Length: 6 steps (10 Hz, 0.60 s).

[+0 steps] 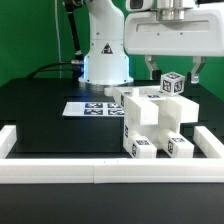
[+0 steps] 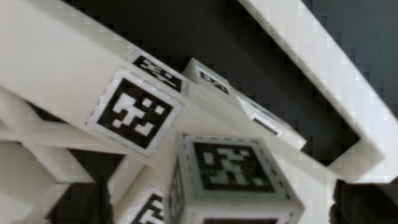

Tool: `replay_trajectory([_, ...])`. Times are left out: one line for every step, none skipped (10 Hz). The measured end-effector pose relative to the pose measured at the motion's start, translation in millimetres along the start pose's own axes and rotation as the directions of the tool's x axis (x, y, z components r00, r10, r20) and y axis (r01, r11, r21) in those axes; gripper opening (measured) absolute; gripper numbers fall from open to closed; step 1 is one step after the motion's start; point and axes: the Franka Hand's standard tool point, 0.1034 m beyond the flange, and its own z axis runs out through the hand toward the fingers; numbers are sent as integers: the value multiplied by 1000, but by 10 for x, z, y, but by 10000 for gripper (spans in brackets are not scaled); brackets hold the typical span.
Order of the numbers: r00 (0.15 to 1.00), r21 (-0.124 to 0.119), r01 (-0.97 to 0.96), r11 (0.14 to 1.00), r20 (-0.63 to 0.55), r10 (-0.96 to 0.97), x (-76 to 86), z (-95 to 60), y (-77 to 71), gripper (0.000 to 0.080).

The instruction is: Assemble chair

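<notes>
The partly joined chair (image 1: 150, 122) is a blocky white cluster with tags, standing at the exterior view's right, behind the front rail. A small white post with a tag (image 1: 173, 85) sticks up at its top. My gripper (image 1: 173, 70) hangs right over that post, open, with one dark finger (image 1: 150, 66) on each side and a gap to the post. In the wrist view the post's tagged face (image 2: 228, 165) lies between my fingers, whose dark pads (image 2: 368, 200) show at the frame's edge. Another tagged chair piece (image 2: 134, 108) lies beside it.
A long low white border rail (image 1: 100, 172) runs along the front, with side rails at both ends; it also shows in the wrist view (image 2: 329, 70). The marker board (image 1: 88, 107) lies on the black table to the left of the chair in the exterior view. The robot's base (image 1: 105, 55) stands at the back.
</notes>
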Motion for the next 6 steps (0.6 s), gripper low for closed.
replay_trajectory([997,0,82,997,0,-82,-7,1,-7,640])
replay_trajectory([983,0,185,983,0,-185,-8,0,-9,648])
replay_trajectory([968,1,251,968,0,-251,-6,-1,-9,648])
replay_trajectory([934,1,358,934,-1,-358,5,-3,-3,649])
replay_trajectory([905,1,425,905,-1,-425,11,-6,-1,649])
replay_trajectory([878,0,479,878,-2,-479,16,-11,-7,649])
